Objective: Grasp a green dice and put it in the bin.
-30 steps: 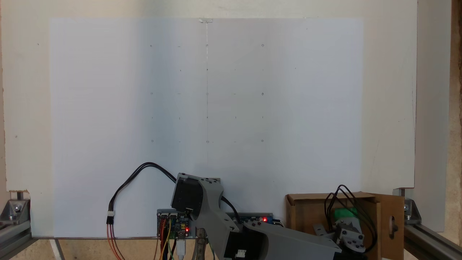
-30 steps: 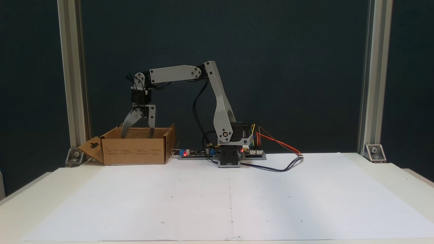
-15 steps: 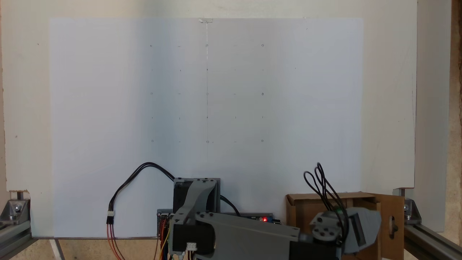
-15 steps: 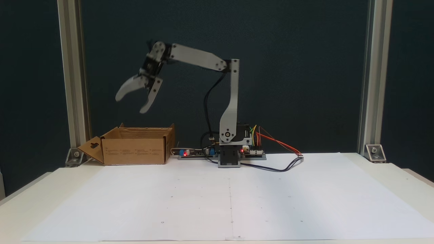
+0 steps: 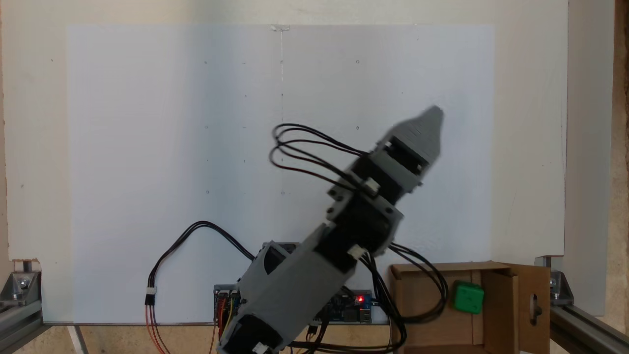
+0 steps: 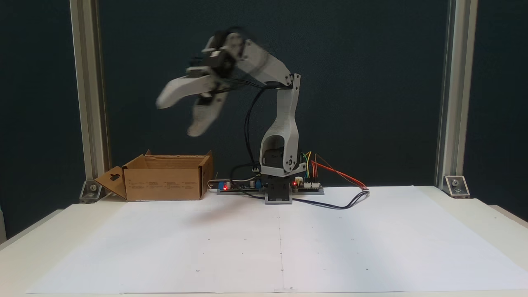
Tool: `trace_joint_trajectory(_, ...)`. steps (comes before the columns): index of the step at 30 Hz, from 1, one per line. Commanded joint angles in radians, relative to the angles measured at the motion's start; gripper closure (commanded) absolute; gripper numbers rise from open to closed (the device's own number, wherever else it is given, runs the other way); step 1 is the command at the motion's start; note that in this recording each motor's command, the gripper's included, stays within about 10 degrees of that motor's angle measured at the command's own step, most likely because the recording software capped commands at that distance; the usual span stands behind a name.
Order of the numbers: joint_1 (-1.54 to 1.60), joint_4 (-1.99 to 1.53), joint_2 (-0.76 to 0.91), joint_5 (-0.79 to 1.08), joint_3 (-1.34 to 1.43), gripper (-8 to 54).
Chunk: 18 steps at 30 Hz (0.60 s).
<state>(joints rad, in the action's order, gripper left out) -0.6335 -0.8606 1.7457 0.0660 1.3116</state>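
**Desk:** Where was the green dice (image 5: pixel 468 297) when this was taken?

**Photographer:** It lay inside the bin (image 5: pixel 427 269), near the wall with the cutout flap, as a fixed view from above showed. Nothing held it. The gripper (image 6: pixel 175 116) was raised well above the table and off to the side of the bin (image 6: pixel 165 182), its jaws partly open and empty, blurred by motion.

**Desk:** So what was the step in hand?

**Photographer:** By my reading, the retreat after the drop. Done well, it meant lifting clear of the cardboard walls before swinging, keeping the looping black cables (image 5: pixel 314 147) from catching a flap, and carrying the open jaws over the white paper sheet (image 6: pixel 280 243) without dipping.

**Desk:** And the pose?

**Photographer:** The lower link stood nearly upright from the base (image 6: pixel 278 194). The upper link angled up and away, and the wrist bent down, so the two fingers pointed slantwise toward the table.
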Motion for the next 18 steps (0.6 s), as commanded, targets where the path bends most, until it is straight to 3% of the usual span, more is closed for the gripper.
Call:
trace_joint_trajectory(1, 0.138, 0.015, 0.046, -0.069, -0.038, 1.2)
trace_joint_trajectory(7, 0.462, 0.040, 0.126, -0.100, 0.014, 1.2)
trace_joint_trajectory(11, 0.641, 0.234, 0.244, -0.097, 0.193, 1.3)
trace_joint_trajectory(18, 0.684, 0.534, 0.393, -0.095, 0.480, 1.2)
